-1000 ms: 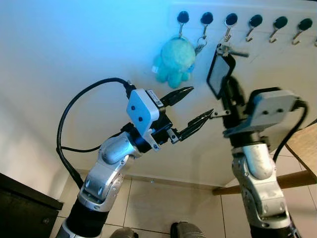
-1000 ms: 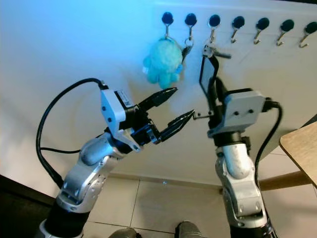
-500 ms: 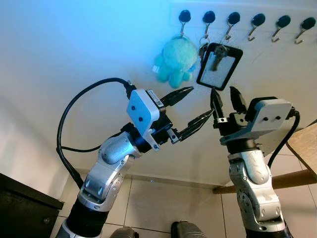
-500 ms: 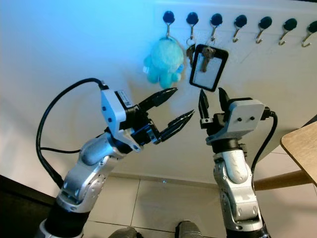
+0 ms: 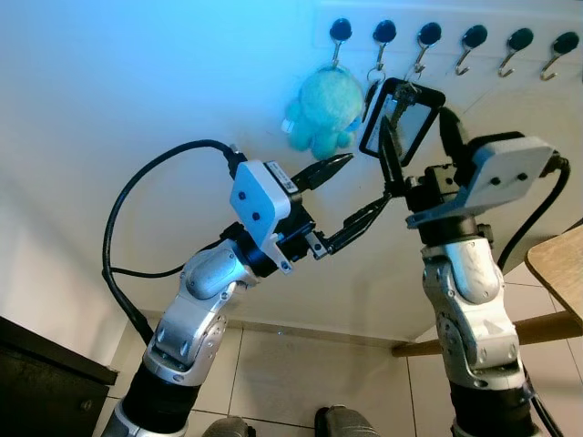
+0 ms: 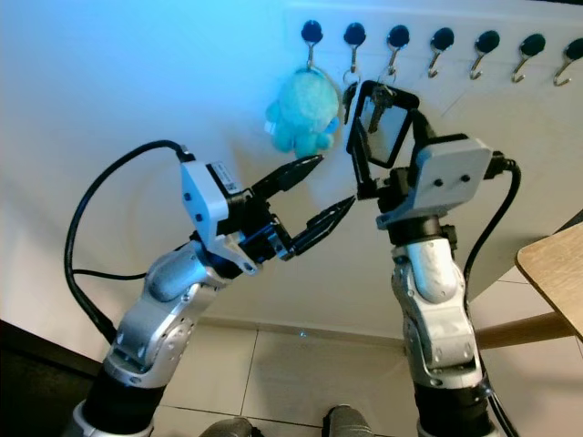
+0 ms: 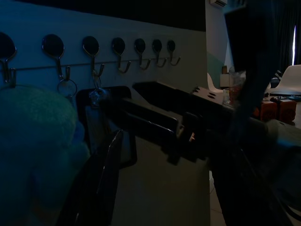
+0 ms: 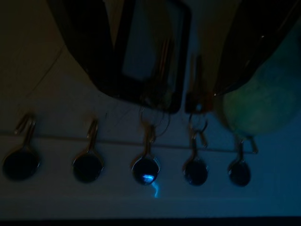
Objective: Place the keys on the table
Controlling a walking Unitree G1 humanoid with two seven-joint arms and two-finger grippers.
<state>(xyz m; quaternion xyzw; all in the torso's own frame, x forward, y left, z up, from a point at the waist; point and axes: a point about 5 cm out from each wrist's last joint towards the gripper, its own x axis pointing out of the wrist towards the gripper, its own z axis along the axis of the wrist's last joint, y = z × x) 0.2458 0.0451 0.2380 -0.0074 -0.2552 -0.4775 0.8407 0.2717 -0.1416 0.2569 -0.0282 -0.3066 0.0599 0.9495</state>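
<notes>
Keys (image 5: 393,102) hang on the third hook (image 5: 426,38) of the wall hook rail (image 5: 492,41), upper centre-right of the head views, with a black-framed card tag (image 5: 401,118) dangling from the same ring. Not lifted off yet.

Right gripper (image 5: 417,137) is raised at the tag, fingers spread, one either side of the frame; not closed on anything. Left gripper (image 5: 351,196) sits centre frame, fingers apart, empty, tips just below the plush (image 5: 321,111) and near the right wrist.

Risks, as I judge them:
- Fingers straddle the tag, not the ring. Closing here pinches a swinging flat card; it can twist or slip out.
- A straight outward pull would jam the ring on the upturned hook; needs lift first.
- Neighbouring key ring (image 5: 373,77) and plush hang just beside; a wide sweep can snag them off.
- Left fingertips sit close to the right arm: collision risk on retract.
- Worktop (image 5: 557,269) is only an edge at right; long carry, drop risk with a weak grip.
</notes>
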